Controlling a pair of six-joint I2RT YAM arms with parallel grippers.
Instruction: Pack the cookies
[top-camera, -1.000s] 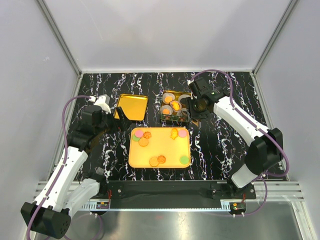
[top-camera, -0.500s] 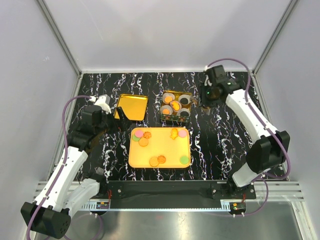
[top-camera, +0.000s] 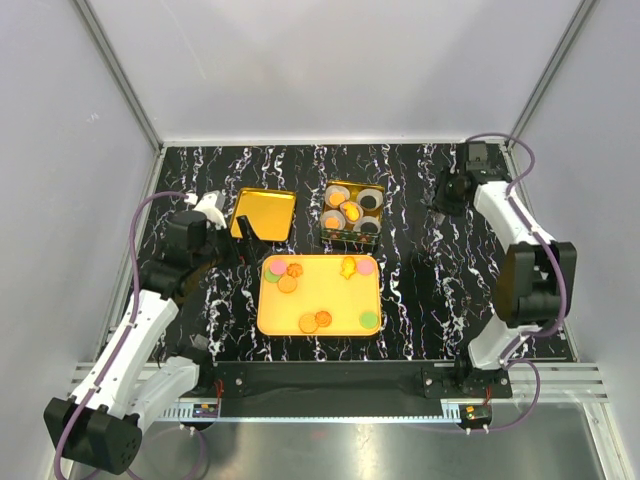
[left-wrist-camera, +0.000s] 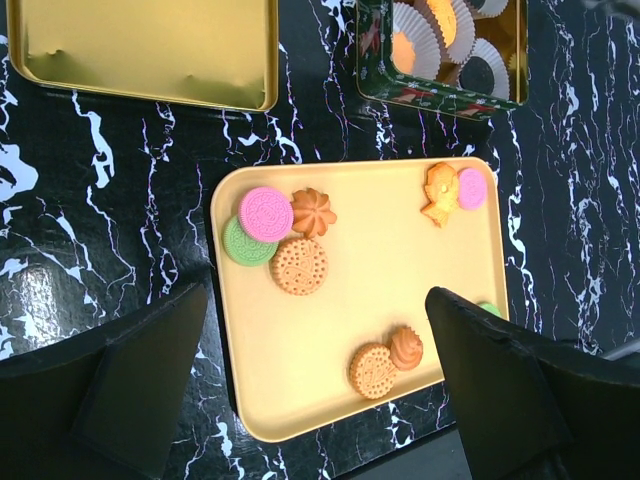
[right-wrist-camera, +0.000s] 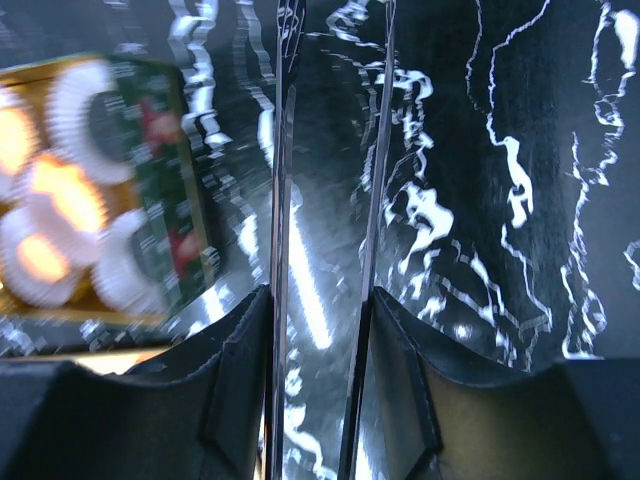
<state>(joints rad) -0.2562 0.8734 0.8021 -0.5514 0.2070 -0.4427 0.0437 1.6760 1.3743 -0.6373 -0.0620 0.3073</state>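
Several cookies lie on the yellow tray (top-camera: 320, 300): a pink cookie (left-wrist-camera: 265, 213) over a green one (left-wrist-camera: 240, 247), orange ones (left-wrist-camera: 298, 265) beside them, and an orange pair (left-wrist-camera: 385, 360) near the front edge. More cookies (top-camera: 340, 210) sit in paper cups inside the tin (top-camera: 353, 212). My left gripper (left-wrist-camera: 318, 330) hovers open by the back left corner of the tray, nothing between its fingers. My right gripper (right-wrist-camera: 322, 300) is at the back right, right of the tin (right-wrist-camera: 170, 200), shut on a pair of thin metal tongs (right-wrist-camera: 283, 200) whose blades point away over the table.
The tin's gold lid (top-camera: 265, 213) lies face up left of the tin, behind the tray. Black marbled tabletop (top-camera: 440, 290) lies right of the tray. White walls close in the sides and back.
My right arm has swung from over the tin out to the back right corner, carrying the tongs. The left arm has hardly moved.
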